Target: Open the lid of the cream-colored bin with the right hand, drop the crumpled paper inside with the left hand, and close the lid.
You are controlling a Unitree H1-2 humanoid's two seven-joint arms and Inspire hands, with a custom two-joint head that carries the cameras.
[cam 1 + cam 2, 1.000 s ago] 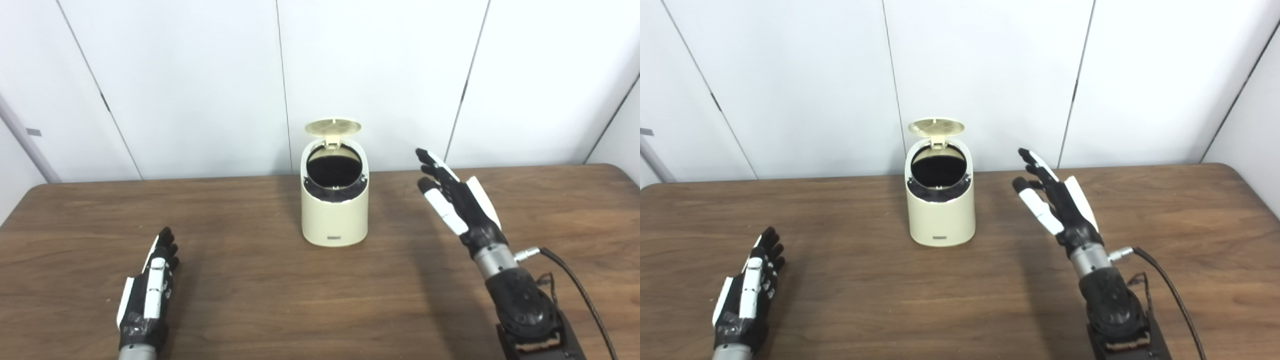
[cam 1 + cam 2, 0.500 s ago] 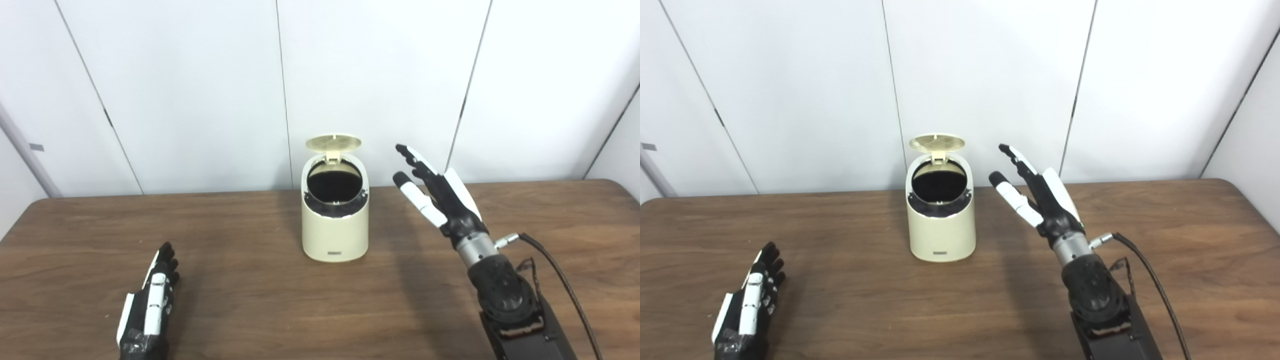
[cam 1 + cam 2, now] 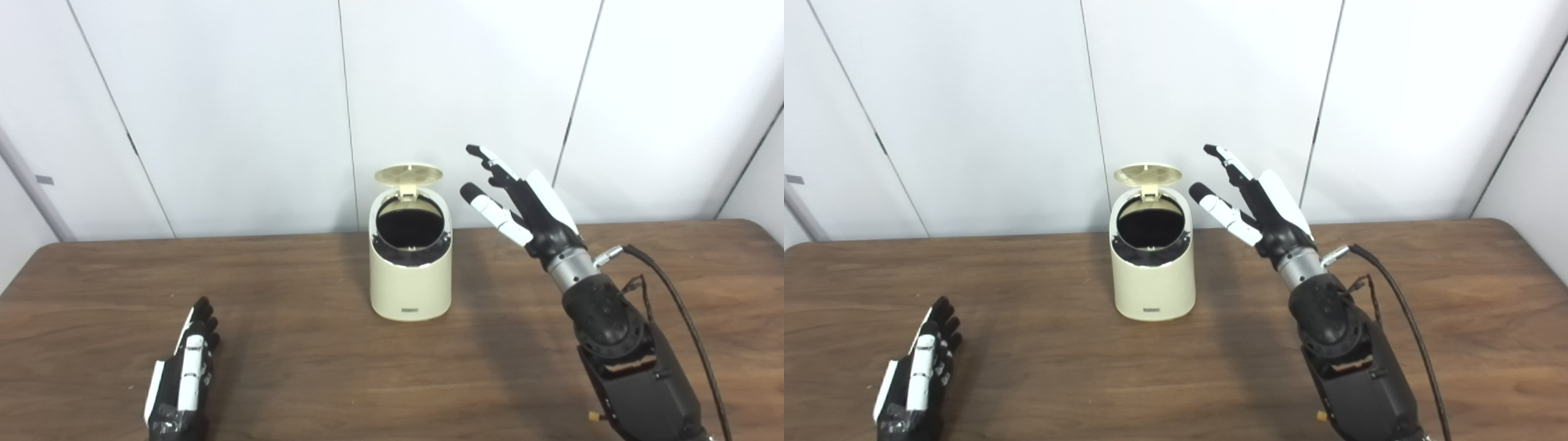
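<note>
Hovering spread and empty at the bin's [image 3: 410,257] three o'clock, the right hand [image 3: 527,205] should press the light, hinged, upright lid [image 3: 408,174] down from its top edge, gently.

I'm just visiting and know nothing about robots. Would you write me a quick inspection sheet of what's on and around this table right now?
Surface: brown wooden table.
Job's things: cream bin upright mid-table, lid flipped up at the back, dark inside; crumpled paper not visible.
Clutter: nothing seen.
Hands: left hand low at the near left of the table, open, empty; right hand raised right of the lid, fingers spread, not touching it.
Cables: black cable from the right wrist.
Surroundings: white wall panels.
</note>
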